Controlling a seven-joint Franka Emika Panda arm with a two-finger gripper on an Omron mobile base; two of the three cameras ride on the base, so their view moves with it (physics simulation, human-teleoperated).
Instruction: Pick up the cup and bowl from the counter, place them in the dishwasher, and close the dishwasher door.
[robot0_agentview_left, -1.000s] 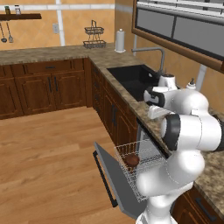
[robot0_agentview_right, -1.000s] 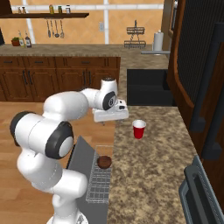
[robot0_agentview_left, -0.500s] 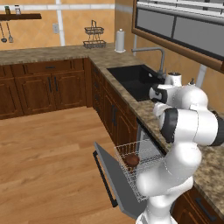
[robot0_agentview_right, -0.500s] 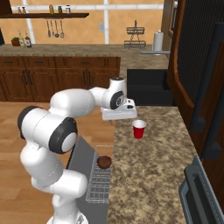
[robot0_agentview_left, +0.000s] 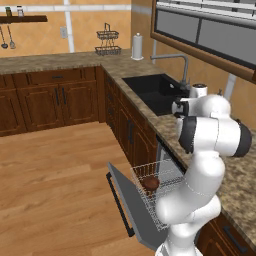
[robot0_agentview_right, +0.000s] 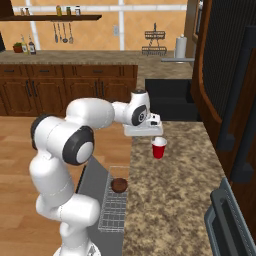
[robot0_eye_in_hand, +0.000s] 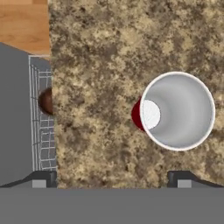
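Cup stands upright on the granite bench, red outside and white within, seen from straight above in the hand view, where its open mouth lies toward the right, nearer the right fingertip than the left. Gripper hangs above the bench just left of the cup in the right base view, not touching it. Its jaws stand wide apart and hold nothing (the two dark tips sit far apart at the bottom of the hand view).

Bowl, dark reddish-brown, already rests in the white wire rack of the dishwasher, near the rack's far end; it also shows from the left base view and peeks past the bench edge in the hand view. The rack is pulled out over the dishwasher door, which hangs open, a grey panel slanting down toward the wooden floor.

Beyond the arm, farther along the bench, a dark sink with a faucet is set into the worktop.
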